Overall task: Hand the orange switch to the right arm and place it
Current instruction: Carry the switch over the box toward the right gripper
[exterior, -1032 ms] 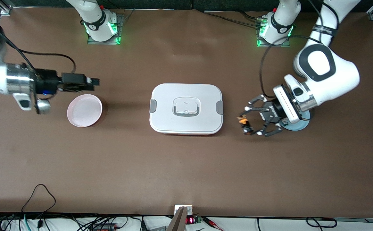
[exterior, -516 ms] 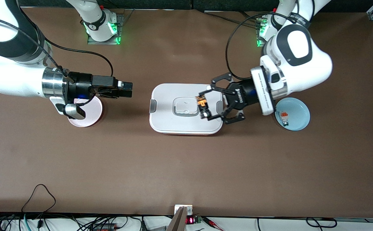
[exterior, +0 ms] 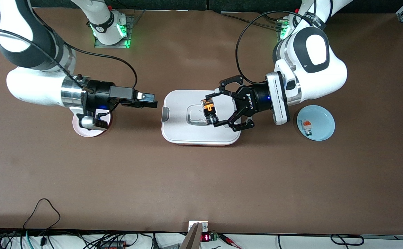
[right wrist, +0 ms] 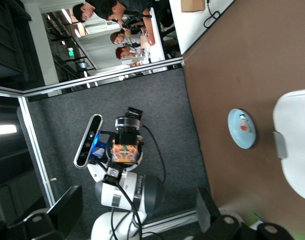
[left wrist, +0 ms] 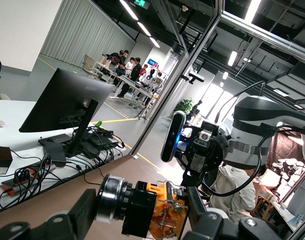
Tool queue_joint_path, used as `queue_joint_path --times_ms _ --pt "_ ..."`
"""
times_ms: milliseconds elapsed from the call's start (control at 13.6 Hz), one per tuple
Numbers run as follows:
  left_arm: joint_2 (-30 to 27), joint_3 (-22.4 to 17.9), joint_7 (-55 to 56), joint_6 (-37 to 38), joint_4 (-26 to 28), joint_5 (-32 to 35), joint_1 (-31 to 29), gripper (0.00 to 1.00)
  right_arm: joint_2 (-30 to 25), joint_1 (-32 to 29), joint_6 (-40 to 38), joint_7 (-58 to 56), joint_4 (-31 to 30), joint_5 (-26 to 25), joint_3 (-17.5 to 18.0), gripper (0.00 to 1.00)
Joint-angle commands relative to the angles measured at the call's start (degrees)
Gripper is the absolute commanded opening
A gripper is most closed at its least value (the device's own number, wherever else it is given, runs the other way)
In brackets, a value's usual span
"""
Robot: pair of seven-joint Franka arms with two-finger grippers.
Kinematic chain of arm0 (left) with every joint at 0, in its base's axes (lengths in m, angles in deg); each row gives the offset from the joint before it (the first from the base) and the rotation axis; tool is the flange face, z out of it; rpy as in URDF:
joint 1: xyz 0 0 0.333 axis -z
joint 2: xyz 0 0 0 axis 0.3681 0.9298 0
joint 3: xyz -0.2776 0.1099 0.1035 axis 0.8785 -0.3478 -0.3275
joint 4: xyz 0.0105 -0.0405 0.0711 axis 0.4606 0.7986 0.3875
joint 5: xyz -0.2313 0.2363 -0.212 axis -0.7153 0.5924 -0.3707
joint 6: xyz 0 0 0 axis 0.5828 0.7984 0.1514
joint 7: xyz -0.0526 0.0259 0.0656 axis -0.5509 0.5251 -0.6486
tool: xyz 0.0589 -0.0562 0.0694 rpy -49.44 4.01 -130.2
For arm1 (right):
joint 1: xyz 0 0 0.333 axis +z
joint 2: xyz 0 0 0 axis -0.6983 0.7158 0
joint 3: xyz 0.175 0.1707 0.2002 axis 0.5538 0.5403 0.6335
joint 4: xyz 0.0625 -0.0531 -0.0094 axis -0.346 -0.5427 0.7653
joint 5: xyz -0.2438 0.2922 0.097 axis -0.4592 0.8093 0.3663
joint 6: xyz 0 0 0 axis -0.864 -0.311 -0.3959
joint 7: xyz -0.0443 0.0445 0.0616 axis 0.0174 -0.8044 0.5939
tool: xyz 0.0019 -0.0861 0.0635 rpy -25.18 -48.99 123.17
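Note:
The orange switch [exterior: 207,107], a black cylinder with an orange block and a silvery ring, hangs over the lid of the white box [exterior: 180,133]. My left gripper [exterior: 211,113] is shut on it. In the left wrist view the switch [left wrist: 142,212] sits crosswise between the pads [left wrist: 81,216]. My right gripper [exterior: 149,100] hovers open over the table between the pink plate [exterior: 83,133] and the box, and it points at the switch. In the right wrist view its fingers [right wrist: 67,205] stand wide apart with nothing between them, and the switch [right wrist: 125,151] shows farther off.
A light blue plate [exterior: 324,119] lies toward the left arm's end of the table and holds a white-bodied part with an orange top [exterior: 307,126]. The pink plate is partly covered by the right wrist. Cables lie along the table's near edge.
The left gripper carried the switch from beside the blue plate to over the white box. The right arm swung in from its end of the table, past the pink plate, toward the box.

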Motion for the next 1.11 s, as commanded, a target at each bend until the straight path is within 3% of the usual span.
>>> queue_joint_path --times_ms 0,221,663,1032 --pt "1.0 0.25 -0.02 2.58 -1.66 -2.37 0.08 0.0 1.7 -0.04 3.71 0.34 2.21 3.17 2.69 1.0" --pt "0.83 0.25 -0.11 3.56 -1.75 -3.43 -0.09 0.0 3.19 1.19 9.33 1.47 4.67 3.17 5.42 1.0" --pt "1.0 -0.19 -0.28 14.18 -1.13 -3.52 -1.15 0.0 4.07 1.55 9.62 6.92 6.43 2.82 5.43 1.0" --pt "1.7 -0.28 -1.52 14.46 -1.13 -4.48 -1.15 0.0 5.57 2.16 11.45 14.12 8.54 3.17 5.52 1.0"
